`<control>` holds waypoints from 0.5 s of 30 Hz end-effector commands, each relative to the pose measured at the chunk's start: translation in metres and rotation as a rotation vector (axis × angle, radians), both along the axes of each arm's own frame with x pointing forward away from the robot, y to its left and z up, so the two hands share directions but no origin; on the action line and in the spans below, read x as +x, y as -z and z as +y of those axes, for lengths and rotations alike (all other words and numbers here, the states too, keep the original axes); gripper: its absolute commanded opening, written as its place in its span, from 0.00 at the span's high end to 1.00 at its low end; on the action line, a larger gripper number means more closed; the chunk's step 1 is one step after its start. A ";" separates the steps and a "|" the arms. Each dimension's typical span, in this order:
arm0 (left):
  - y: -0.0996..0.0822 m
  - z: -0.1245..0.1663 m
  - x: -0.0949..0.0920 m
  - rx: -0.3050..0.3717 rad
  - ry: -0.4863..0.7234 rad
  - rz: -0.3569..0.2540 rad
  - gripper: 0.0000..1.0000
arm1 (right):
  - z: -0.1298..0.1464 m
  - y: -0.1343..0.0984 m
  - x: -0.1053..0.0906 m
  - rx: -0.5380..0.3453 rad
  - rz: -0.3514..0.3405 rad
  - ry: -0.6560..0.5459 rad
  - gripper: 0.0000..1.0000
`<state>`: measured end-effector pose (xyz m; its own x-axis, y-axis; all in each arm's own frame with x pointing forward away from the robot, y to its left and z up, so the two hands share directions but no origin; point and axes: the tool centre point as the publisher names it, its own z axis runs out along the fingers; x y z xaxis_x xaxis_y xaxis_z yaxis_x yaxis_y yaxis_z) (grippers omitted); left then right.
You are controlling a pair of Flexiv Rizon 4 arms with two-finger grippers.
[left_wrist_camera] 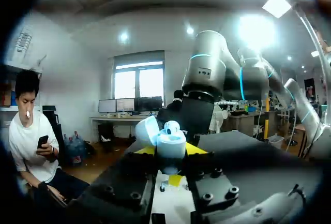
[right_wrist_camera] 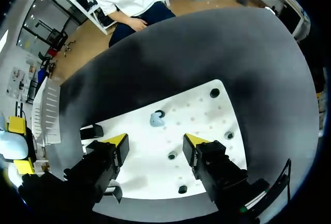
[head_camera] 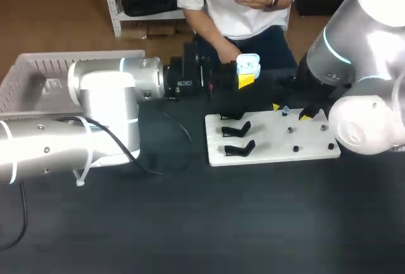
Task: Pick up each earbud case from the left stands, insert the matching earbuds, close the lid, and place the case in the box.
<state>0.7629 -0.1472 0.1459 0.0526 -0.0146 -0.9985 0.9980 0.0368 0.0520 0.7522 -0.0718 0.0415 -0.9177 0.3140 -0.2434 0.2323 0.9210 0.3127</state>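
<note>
A: Where our left gripper [left_wrist_camera: 170, 150] clamps it aloft by the board's [head_camera: 272, 154] far edge: one open case [left_wrist_camera: 166, 137].
B: We count three stands [head_camera: 238, 130], one earbud [right_wrist_camera: 156, 119] below our wide right gripper [right_wrist_camera: 155, 139]; broad table [head_camera: 190, 223] before the board.

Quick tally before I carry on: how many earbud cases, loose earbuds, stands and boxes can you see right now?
Earbud case: 1, lid open, held in the left hand
Loose earbud: 1, on the white board
Black stands: 3, all empty
White box: 1
Total: 6
</note>
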 end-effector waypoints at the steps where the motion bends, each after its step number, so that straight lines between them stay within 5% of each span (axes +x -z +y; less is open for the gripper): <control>1: 0.001 0.000 -0.002 -0.006 -0.006 -0.006 1.00 | 0.002 0.006 0.008 0.000 0.008 0.004 0.40; 15: 0.001 0.000 -0.002 -0.006 -0.006 -0.006 1.00 | 0.004 0.011 0.018 -0.013 0.016 0.012 0.46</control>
<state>0.7629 -0.1472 0.1459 0.0526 -0.0146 -0.9985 0.9980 0.0369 0.0520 0.7674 -0.0687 0.0305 -0.9159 0.3233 -0.2380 0.2475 0.9215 0.2993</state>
